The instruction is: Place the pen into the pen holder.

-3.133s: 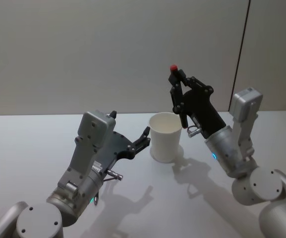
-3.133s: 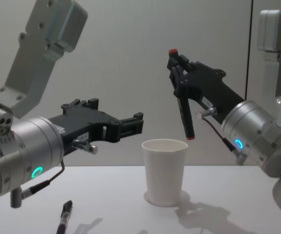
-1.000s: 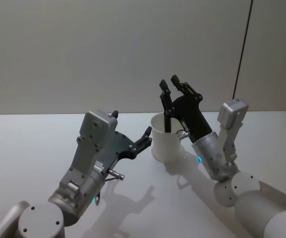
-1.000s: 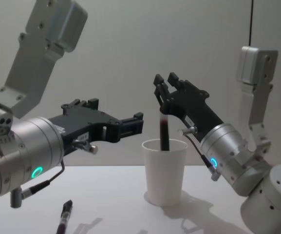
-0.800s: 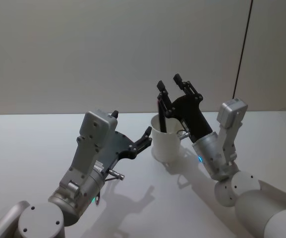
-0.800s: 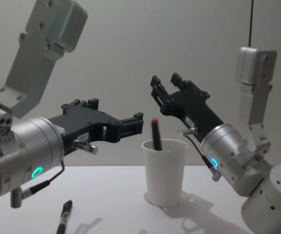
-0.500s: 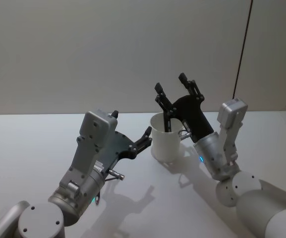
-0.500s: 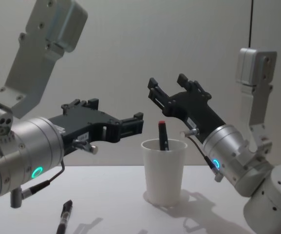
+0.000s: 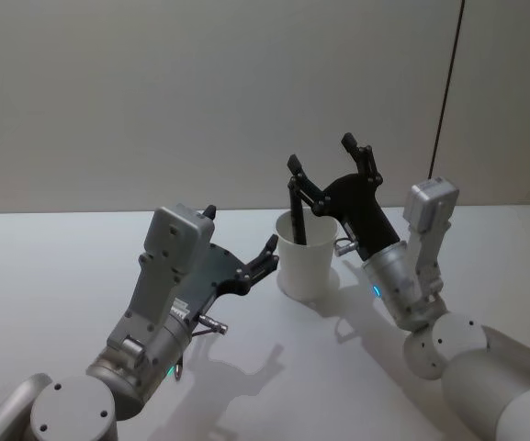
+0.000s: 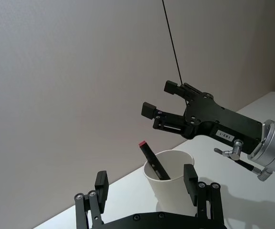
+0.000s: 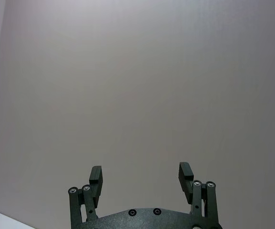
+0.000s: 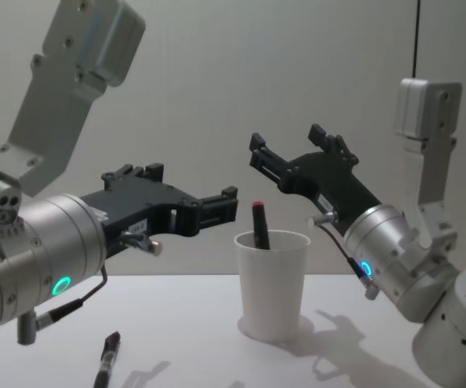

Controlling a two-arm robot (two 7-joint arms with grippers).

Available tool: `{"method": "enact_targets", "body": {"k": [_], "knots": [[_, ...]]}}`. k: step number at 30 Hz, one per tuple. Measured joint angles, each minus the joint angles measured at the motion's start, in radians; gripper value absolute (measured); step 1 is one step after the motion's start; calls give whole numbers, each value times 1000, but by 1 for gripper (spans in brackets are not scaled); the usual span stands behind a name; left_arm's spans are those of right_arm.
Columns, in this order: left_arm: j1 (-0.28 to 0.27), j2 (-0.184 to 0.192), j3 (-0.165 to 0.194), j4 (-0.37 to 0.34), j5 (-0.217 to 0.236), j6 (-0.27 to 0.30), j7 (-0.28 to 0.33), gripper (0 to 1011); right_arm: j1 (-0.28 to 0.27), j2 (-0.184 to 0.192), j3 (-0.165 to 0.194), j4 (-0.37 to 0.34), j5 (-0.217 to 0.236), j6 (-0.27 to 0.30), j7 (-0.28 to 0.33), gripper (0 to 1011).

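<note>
- My right tool point(image 12: 287, 139) hangs just above the white tapered paper cup point(image 12: 271, 283), fingers spread apart and empty.
- The black pen with a red tip point(image 12: 259, 225) leans inside that cup.
- My left tool point(image 12: 226, 204) is beside the cup, fingers apart.

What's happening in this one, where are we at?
The pen leans inside the pen holder, a white paper cup on the table. The right gripper hangs open just above the cup, holding nothing. The left gripper, also open and empty, hovers beside the cup. Another pen lies on the table near the left arm.
</note>
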Motion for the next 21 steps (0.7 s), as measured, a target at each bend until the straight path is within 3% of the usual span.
{"method": "enact_targets", "body": {"k": [2, 5, 8, 9, 12, 15, 16, 21], "knots": [[0, 0, 0, 0, 0, 0, 0, 1004, -12, 5, 0, -25, -8, 18, -11, 1002], [0, 0, 0, 0, 0, 0, 0, 1004, -67, 28, -1, -140, -29, 86, -40, 1002], [0, 0, 0, 0, 0, 0, 0, 1004, -146, 60, 0, -302, -48, 187, -75, 1002], [0, 0, 0, 0, 0, 0, 0, 1004, -146, 60, 0, -302, -48, 187, -75, 1002], [0, 0, 0, 0, 0, 0, 0, 1004, -229, 95, 3, -468, -62, 292, -105, 1002], [0, 0, 0, 0, 0, 0, 0, 1004, -271, 113, 6, -550, -68, 348, -118, 1002], [0, 0, 0, 0, 0, 0, 0, 1004, -302, 127, 9, -611, -71, 390, -128, 1002], [0, 0, 0, 0, 0, 0, 0, 1004, -391, 170, 19, -785, -78, 513, -151, 1002]]}}
